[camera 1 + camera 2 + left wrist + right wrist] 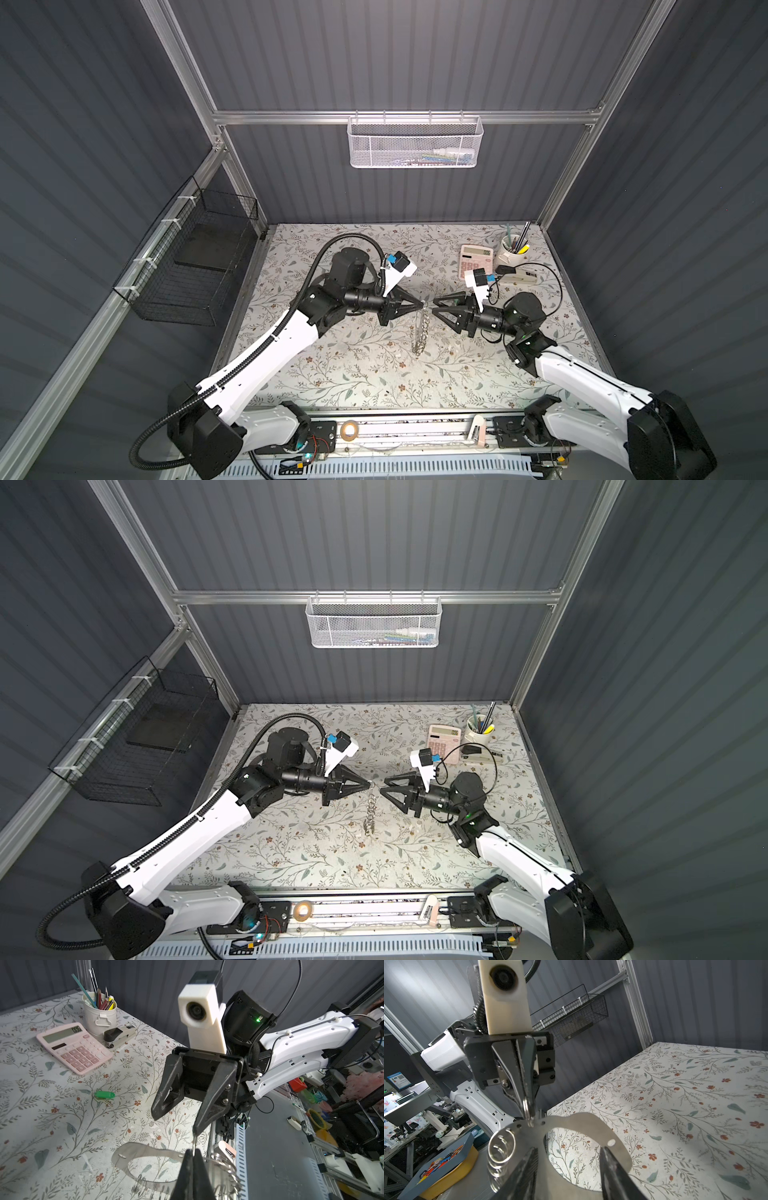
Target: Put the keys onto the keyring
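The keyring [420, 330] is a flat silvery hoop fringed with small split rings; it hangs mid-table in both top views [370, 812]. My left gripper [422, 306] is shut on one split ring at the hoop's top, as the right wrist view shows [529, 1114]. My right gripper [434, 305] faces it, tips nearly touching, jaws open. In its own view its fingertips [604, 1150] stand apart on either side of the hoop's band [583, 1120]. The green-headed key [104, 1094] lies flat on the table near the calculator, clearly visible only in the left wrist view.
At the back right stand a pink calculator [477, 257], a white pen cup [512, 249] and a stapler [517, 276]. A black wire basket [195, 270] hangs on the left wall. A white mesh basket [415, 143] hangs on the back wall.
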### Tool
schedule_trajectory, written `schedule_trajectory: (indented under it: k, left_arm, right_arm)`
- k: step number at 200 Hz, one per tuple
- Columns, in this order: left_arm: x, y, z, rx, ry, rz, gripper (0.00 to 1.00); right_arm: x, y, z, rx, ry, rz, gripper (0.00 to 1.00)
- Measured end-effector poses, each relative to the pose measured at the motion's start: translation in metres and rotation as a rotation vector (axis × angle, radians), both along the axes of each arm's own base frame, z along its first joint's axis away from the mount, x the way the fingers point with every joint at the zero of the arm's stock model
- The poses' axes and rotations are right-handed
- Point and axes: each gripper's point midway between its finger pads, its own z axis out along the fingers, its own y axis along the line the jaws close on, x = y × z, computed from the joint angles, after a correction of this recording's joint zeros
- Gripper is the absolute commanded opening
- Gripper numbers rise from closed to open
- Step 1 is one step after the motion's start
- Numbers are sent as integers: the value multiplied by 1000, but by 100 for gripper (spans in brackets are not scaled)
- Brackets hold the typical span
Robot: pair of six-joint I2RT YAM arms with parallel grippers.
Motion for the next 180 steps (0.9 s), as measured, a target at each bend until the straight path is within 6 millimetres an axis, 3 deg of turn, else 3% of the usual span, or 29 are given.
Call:
schedule_trajectory:
  k: [21, 76, 136, 180]
  left_arm:
    - [4, 0, 0, 76, -19, -24, 0]
    - [3, 3, -26, 255, -4, -72, 0]
    - [-2, 1, -32, 295, 2, -110, 0]
    - [-2, -1, -37, 306, 11, -121, 0]
  right_arm:
    - [-1, 0, -1, -3, 4, 5, 53]
    - [-4, 2, -3, -7, 8, 26, 51]
    - [-9, 10, -16, -34, 44, 71, 43]
    - [-11, 12, -15, -36, 33, 82, 40]
